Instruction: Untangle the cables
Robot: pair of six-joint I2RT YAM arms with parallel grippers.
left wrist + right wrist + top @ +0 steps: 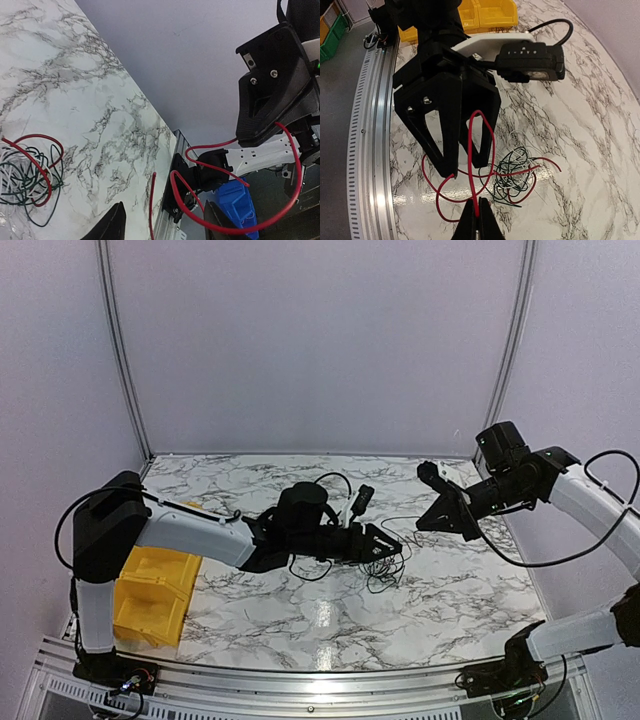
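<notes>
1. Right gripper (pixel 476 214) is seen clamped on a red wire (pixel 474 190), raised above the marble table (pixel 580 125).
2. Left gripper (pixel 388 542) is held with jaws parted, just over the tangle.
3. The cables (pixel 515 175) are seen heaped on the table.

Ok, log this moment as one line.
left end effector: open | right end effector: shut on red cable | tangle: on table
</notes>
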